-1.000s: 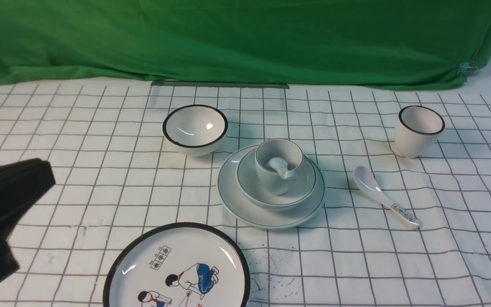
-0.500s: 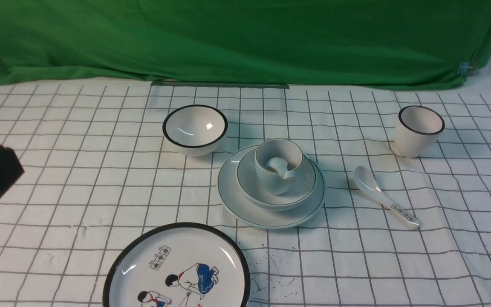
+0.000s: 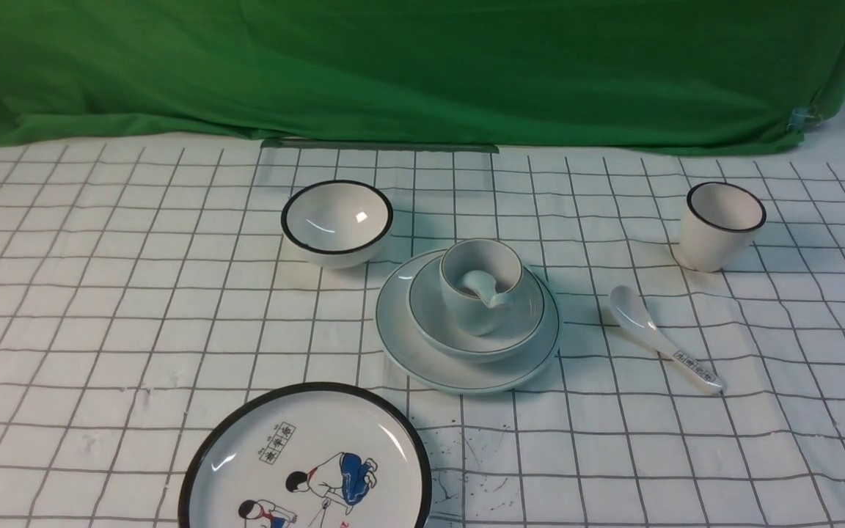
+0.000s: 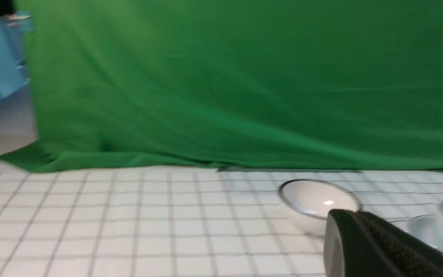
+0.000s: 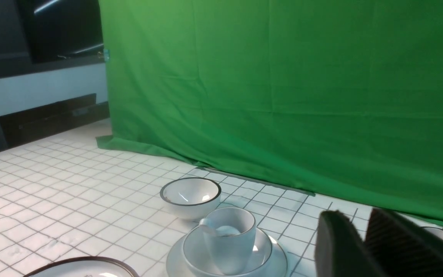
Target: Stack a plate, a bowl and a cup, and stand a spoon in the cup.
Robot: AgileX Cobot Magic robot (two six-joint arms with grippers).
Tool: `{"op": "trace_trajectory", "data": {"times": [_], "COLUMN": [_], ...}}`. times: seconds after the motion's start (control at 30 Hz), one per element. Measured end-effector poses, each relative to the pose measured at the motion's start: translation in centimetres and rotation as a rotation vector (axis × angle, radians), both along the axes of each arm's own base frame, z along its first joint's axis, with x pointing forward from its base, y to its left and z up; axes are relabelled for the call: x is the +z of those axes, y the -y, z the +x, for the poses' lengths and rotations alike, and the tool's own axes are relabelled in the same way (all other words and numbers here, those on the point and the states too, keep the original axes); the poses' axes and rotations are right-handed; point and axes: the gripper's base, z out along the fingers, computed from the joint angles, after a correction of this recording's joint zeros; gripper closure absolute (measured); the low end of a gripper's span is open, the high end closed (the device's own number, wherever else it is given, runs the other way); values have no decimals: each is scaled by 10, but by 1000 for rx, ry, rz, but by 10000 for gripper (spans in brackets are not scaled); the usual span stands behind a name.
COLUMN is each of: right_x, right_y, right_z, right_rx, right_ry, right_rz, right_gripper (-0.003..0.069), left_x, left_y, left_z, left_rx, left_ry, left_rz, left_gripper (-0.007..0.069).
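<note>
Change: left tool [image 4: 383, 246] gone from the front view, where it sat a moment ago far to the left of the plate [image 3: 422, 359]; only its dark tip shows in the left wrist view now.
Meaning: looks like pulling away after the job, with one set stacked.
Left tool: clenched shut, holding nothing.
Right tool [image 5: 363, 246]: a thin gap between its 2 dark parts, grasping nothing; out of the front view.
Bowl [image 3: 525, 323]: sitting on the plate, in its middle.
Cup [image 3: 474, 312]: sitting in the bowl, above the plate.
Spoon [image 3: 485, 287]: inside the cup, leaning on the rim, handle poking over it.
Other spoon [image 3: 661, 339]: flat on the counter [image 3: 100, 323], right of the plate; dark printed signs on its handle, too small to read.
Picture plate [image 3: 305, 462]: near side of the plate; cartoon kids and a little box of signs, too small to read.
Brands: none seen.
</note>
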Motion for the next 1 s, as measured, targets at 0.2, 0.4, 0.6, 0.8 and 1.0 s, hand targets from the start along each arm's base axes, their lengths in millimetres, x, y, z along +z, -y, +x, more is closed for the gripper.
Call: {"op": "trace_trajectory", "data": {"times": [0.2,0.4,0.6,0.8,1.0], "right_x": [0,0,0,0,0], "right_y": [0,0,0,0,0], "right_z": [0,0,0,0,0], "right_rx": [0,0,0,0,0], "right_ry": [0,0,0,0,0], "right_rz": [0,0,0,0,0], "right_gripper": [487,475,453,441,432], "left_x": [-33,-35,-35,-35,-35], "left_y": [-4,-2,0,0,0], "left_z": [-3,-3,-3,-3,-3], "left_rx": [68,36,0,-1,-1], "left_ry": [-128,-153,-151,-151,-151], "left_rz": [43,18,18,18,18], "left_gripper": [624,623,623,623,623]}}
